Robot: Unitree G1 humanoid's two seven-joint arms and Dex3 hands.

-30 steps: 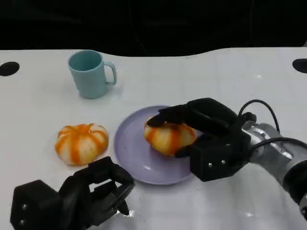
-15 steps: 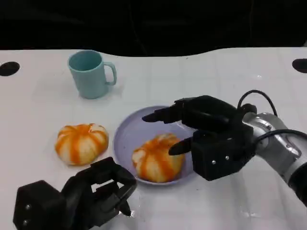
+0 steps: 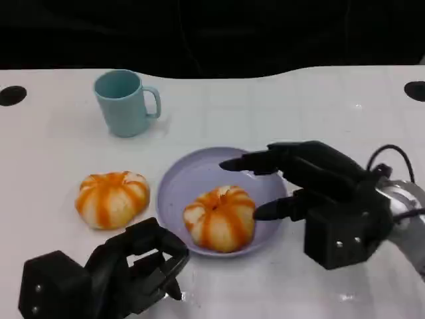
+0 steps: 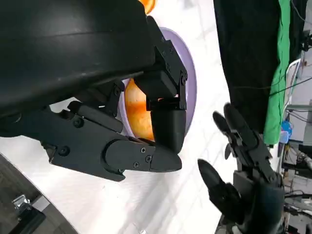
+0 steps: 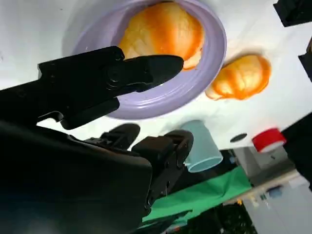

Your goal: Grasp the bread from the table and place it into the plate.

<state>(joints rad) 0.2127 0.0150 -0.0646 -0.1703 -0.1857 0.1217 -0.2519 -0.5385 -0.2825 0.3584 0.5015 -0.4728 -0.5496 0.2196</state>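
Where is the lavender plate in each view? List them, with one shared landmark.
Head view: plate at centre, before the right hand.
Left wrist view: plate a lavender arc behind the left hand.
Right wrist view: plate beyond the fingers.
Shared landmark: the bread lying in it.

Evenly bright overhead light, faint glare spots on the white table (image 3: 358, 106), soft shadows beside the cup (image 3: 125, 102), black backdrop, wrist views blurred close-up.
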